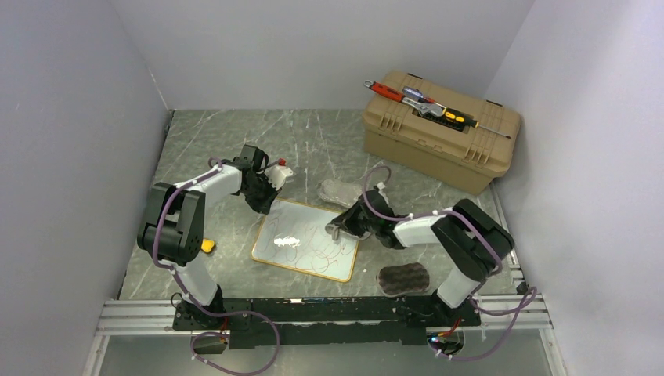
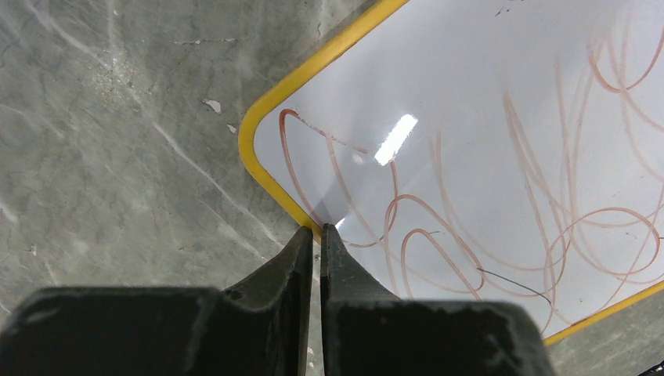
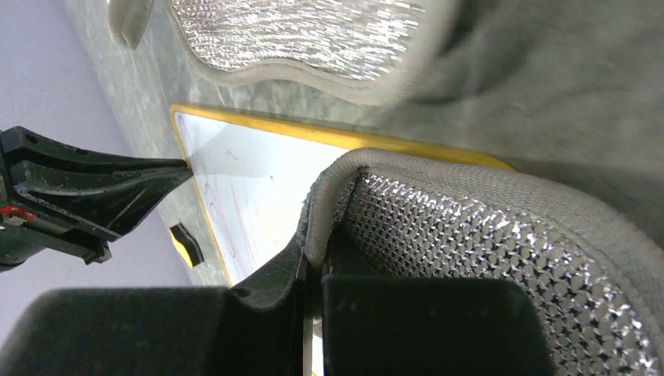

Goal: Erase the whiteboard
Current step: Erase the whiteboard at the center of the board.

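Observation:
The whiteboard (image 1: 307, 239) lies flat in the middle of the table, yellow-framed and scribbled with reddish-brown lines. My left gripper (image 1: 266, 205) is shut and empty. Its tips (image 2: 317, 229) rest on the yellow frame of the whiteboard (image 2: 470, 141) near a far corner. My right gripper (image 1: 338, 229) is over the board's right part. In the right wrist view it (image 3: 313, 266) is shut on the edge of a grey sponge with silver mesh (image 3: 485, 235), held over the whiteboard (image 3: 250, 188). The left gripper's fingers (image 3: 117, 184) show at the board's corner there.
A second silver sponge (image 1: 342, 191) lies just behind the board. A dark sponge (image 1: 403, 279) lies near the right arm's base. A small yellow-black block (image 1: 207, 246) sits left of the board. A tan toolbox (image 1: 440, 129) with hand tools on it stands at the back right.

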